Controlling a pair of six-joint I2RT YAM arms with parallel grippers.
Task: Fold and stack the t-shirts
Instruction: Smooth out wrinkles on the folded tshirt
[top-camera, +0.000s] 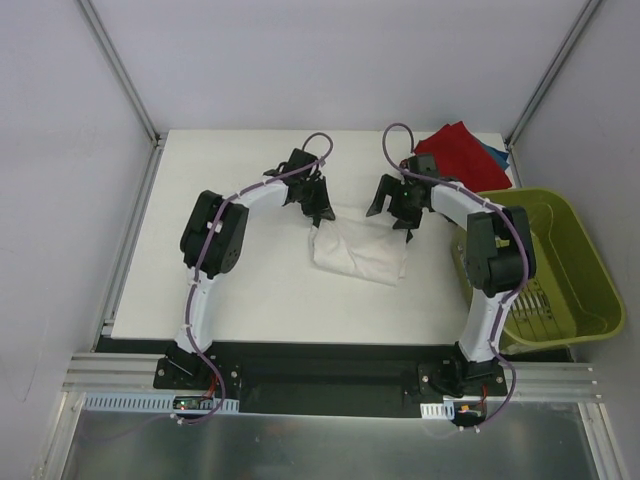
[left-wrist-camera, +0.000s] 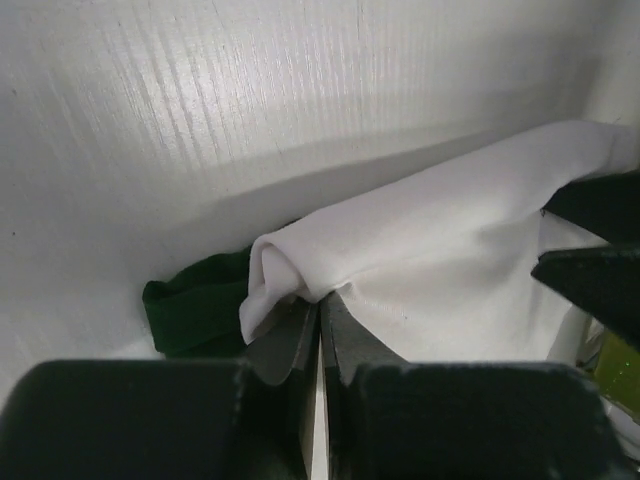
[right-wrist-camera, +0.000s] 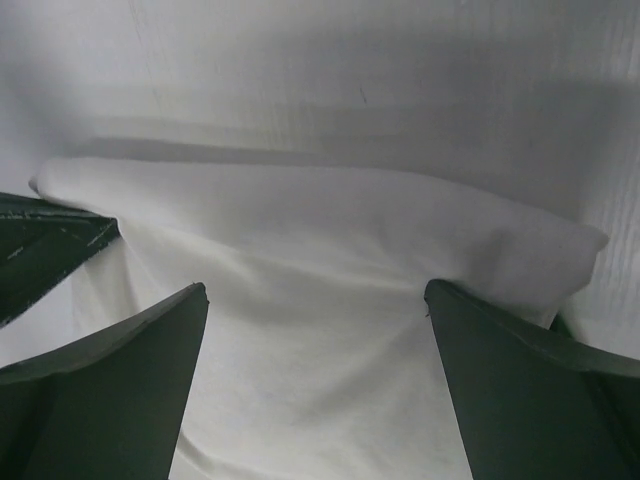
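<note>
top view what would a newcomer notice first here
A crumpled white shirt lies mid-table. The left fingers pinch its folded edge, and the right fingers hang open above it. A red shirt sits in the far right corner, near a green basket.

The half-folded t-shirt (top-camera: 360, 252) lies in the middle of the table (top-camera: 250, 285), the left gripper (top-camera: 321, 214) at its far-left corner, the right gripper (top-camera: 405, 227) at its far-right, with the folded t-shirts (top-camera: 462, 150) in the far-right corner behind the basket (top-camera: 565, 255).
</note>
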